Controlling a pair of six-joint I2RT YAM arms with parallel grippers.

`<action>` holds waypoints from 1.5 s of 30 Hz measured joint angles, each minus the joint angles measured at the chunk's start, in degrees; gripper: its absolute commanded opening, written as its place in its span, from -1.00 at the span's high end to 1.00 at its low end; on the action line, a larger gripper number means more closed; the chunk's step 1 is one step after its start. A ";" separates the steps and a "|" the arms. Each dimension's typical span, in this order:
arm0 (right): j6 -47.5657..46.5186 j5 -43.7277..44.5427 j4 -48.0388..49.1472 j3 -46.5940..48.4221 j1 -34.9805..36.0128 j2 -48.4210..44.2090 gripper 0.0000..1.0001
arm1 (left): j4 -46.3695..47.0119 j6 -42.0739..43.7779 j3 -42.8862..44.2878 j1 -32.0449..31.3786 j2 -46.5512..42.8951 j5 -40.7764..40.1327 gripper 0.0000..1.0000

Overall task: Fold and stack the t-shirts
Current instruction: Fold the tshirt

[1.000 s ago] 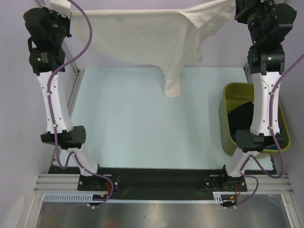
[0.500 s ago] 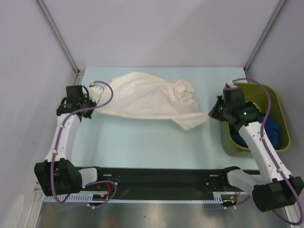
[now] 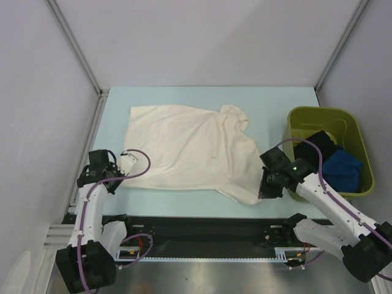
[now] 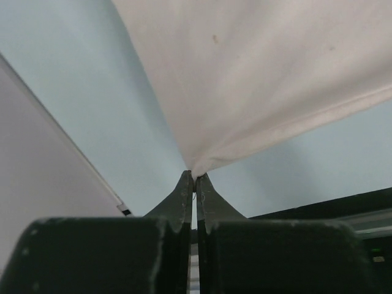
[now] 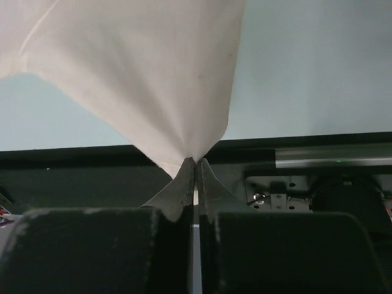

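A cream t-shirt lies spread across the pale blue table, its far sleeve bunched near the middle back. My left gripper pinches the shirt's near left corner; in the left wrist view the cream cloth fans out from the shut tips of that gripper. My right gripper is shut on the near right corner at the table's front edge, and the right wrist view shows the cream cloth pulled into the tips of that gripper. A black t-shirt and a bright blue t-shirt sit in the bin.
An olive-green plastic bin stands at the table's right side, just behind my right arm. A black rail with the arm bases runs along the near edge. Grey walls close in the left, back and right.
The cream t-shirt went from hanging stretched high at the back, to sagging low, to lying spread on the table. Both grippers pulled its corners toward the near edge.
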 measured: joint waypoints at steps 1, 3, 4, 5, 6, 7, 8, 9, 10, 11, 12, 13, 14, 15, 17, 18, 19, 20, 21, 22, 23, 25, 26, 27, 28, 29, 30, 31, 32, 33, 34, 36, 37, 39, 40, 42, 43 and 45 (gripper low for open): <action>0.15 0.11 -0.70 0.11 0.20 -0.24 1.00 | -0.04 0.98 -0.09 0.94 -0.70 -0.50 0.99; 0.11 0.85 -2.45 1.09 -0.13 -0.87 1.00 | 0.11 2.58 -0.11 1.75 -1.51 -1.62 0.99; -0.15 1.18 -2.99 2.03 -0.55 -1.07 1.00 | 0.35 3.17 -0.11 1.86 -1.57 -1.81 0.99; -0.46 1.51 -3.10 2.97 -0.94 -1.07 1.00 | 0.79 3.54 -0.11 1.88 -1.49 -1.84 0.99; -1.27 1.95 -2.99 4.33 -1.51 -0.70 1.00 | 1.20 3.80 -0.07 1.88 -1.20 -1.73 0.99; -2.40 2.27 -2.16 5.95 -1.99 0.22 1.00 | 2.03 3.82 0.20 1.90 -0.26 -1.38 0.99; -3.34 2.45 -1.25 7.04 -2.34 1.11 1.00 | 2.62 3.78 0.74 1.90 0.61 -1.05 0.99; -4.94 2.60 0.20 8.33 -2.84 3.26 1.00 | 3.17 3.48 1.86 1.92 2.40 -0.44 0.99; -6.69 2.93 2.54 9.38 -3.26 5.46 1.00 | 4.15 3.06 3.32 1.92 4.66 0.42 0.99; -8.39 3.32 4.76 10.40 -3.82 7.56 1.00 | 5.09 2.21 5.11 1.92 7.32 1.49 0.99; -9.94 3.48 7.13 11.45 -4.26 10.45 1.00 | 6.01 1.40 7.43 1.92 10.16 2.40 0.99; -11.65 3.91 9.55 12.90 -4.96 13.99 1.00 | 7.43 0.17 9.68 1.90 13.03 3.43 0.99; -13.38 4.26 12.22 14.36 -5.75 17.51 1.00 | 8.55 -0.83 11.41 1.90 15.21 4.04 0.99; -15.02 4.59 14.91 15.80 -6.64 20.79 1.00 | 9.66 -1.88 13.66 1.92 17.92 4.83 0.99; -18.01 4.83 18.80 19.37 -8.50 26.69 1.00 | 12.28 -4.00 17.07 1.90 22.29 5.64 0.99; -19.41 4.79 21.05 21.62 -9.42 29.66 1.00 | 13.33 -4.94 18.58 1.90 24.35 5.95 0.99; -20.65 4.70 23.30 23.87 -10.19 32.57 1.00 | 14.49 -5.88 19.87 1.90 26.16 6.14 1.00; -21.77 4.72 24.57 25.88 -10.64 34.84 1.00 | 15.76 -6.73 20.83 1.90 27.85 6.16 0.99; -23.10 4.55 26.64 28.20 -11.17 37.48 1.00 | 16.68 -7.32 21.44 1.90 29.20 6.14 0.99; -24.52 4.20 28.89 30.45 -11.69 40.28 1.00 | 17.64 -7.89 22.10 1.90 30.71 6.10 0.99; -25.70 3.76 29.99 32.41 -12.02 42.71 1.00 | 18.47 -8.50 22.56 1.90 32.13 6.12 0.99; -27.85 3.17 31.36 36.44 -12.35 47.34 1.00 | 19.76 -9.51 23.37 1.90 34.84 6.05 0.99; -28.55 3.10 31.85 37.90 -12.39 49.03 1.00 | 20.22 -9.94 23.58 1.90 35.69 6.05 0.99; -29.35 3.04 31.76 39.80 -12.39 51.19 1.00 | 20.61 -10.40 23.78 1.90 36.59 5.99 0.99; -30.12 3.08 31.82 41.40 -12.41 52.89 1.00 | 20.90 -10.84 23.98 1.90 37.33 5.90 0.99; -30.60 3.15 31.85 42.58 -12.59 54.16 1.00 | 21.14 -11.37 24.33 1.90 38.07 5.84 0.99; -30.80 3.26 31.61 43.58 -12.66 55.10 1.00 | 21.44 -11.65 24.61 1.90 38.62 5.81 0.99; -30.84 3.26 31.54 44.30 -12.72 55.63 1.00 | 21.79 -12.00 25.09 1.90 39.28 5.77 0.99; -30.86 3.23 31.52 45.07 -12.90 56.15 1.00 | 22.05 -12.41 25.70 1.90 39.89 5.70 0.99; -30.82 3.17 31.61 45.79 -13.20 56.46 1.00 | 22.38 -12.92 26.29 1.90 40.50 5.64 0.99; -30.80 3.08 31.76 46.29 -13.57 56.61 1.00 | 22.91 -13.35 26.80 1.90 41.00 5.57 0.99; -30.80 2.60 31.85 46.99 -14.32 56.72 0.92 | 23.47 -13.99 27.61 1.90 41.97 5.53 0.90; -30.80 2.21 31.85 47.39 -14.56 56.83 0.42 | 23.74 -14.43 28.04 1.90 42.58 5.51 0.35; -30.56 1.95 31.28 48.50 -15.13 57.40 0.12 | 23.93 -14.84 28.70 1.88 43.60 5.18 -0.07; -30.51 1.95 30.69 49.18 -15.37 57.70 -0.09 | 23.89 -15.39 29.14 1.86 44.15 4.83 -0.24; -30.10 2.67 28.85 49.99 -15.67 57.83 -0.13 | 23.43 -16.22 29.94 1.86 44.57 4.11 -0.27; -29.83 3.37 27.96 50.07 -15.74 57.61 -0.13 | 23.19 -16.33 30.32 1.86 44.48 3.82 -0.30; -28.87 5.09 25.31 49.70 -15.76 56.68 -0.12 | 23.34 -16.24 30.36 1.84 43.34 3.50 -0.29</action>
